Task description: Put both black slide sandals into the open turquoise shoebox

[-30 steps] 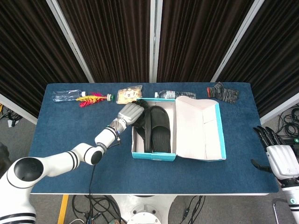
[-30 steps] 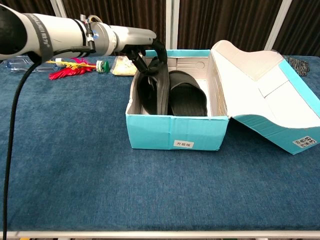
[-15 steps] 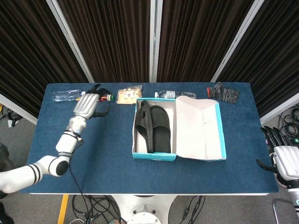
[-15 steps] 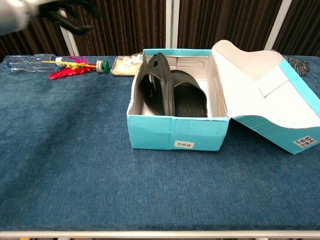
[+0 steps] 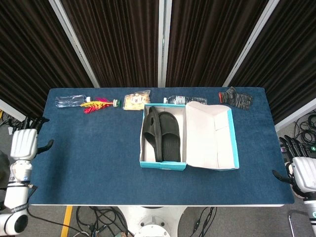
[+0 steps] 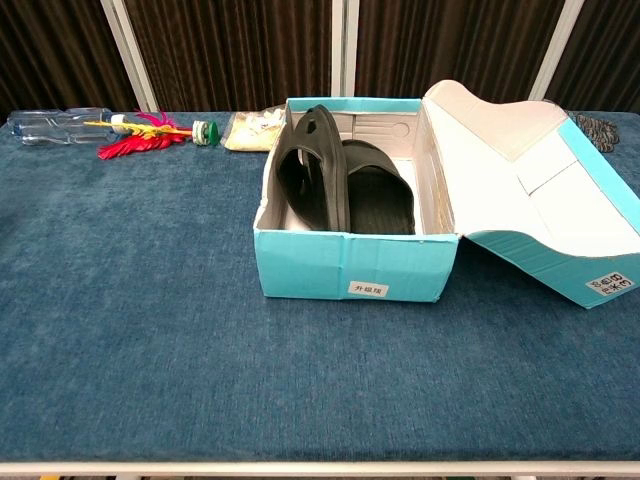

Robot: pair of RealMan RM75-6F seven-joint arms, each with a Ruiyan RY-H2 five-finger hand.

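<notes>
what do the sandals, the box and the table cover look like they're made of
Sandals: likely matte black foam or rubber, moulded ribbed footbeds. Shoebox: turquoise printed cardboard, folded creases, plain whitish inside. Table cover: blue, seemingly short-pile fabric, with a fuzzy mottled surface.

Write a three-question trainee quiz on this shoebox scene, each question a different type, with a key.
1. True or false: both black slide sandals are inside the turquoise shoebox.
2. Multiple choice: how does the left-side sandal sit in the box? A) flat on its sole B) tipped on its edge against the box wall C) hanging over the rim outside.
3. Short answer: where are the left hand and right hand, and do they hold anything?

Key
1. True; the pair lies side by side in the box, lid open to the side.
2. B.
3. Each is off its own end of the blue table, away from the box, fingers apart, holding nothing.
</notes>
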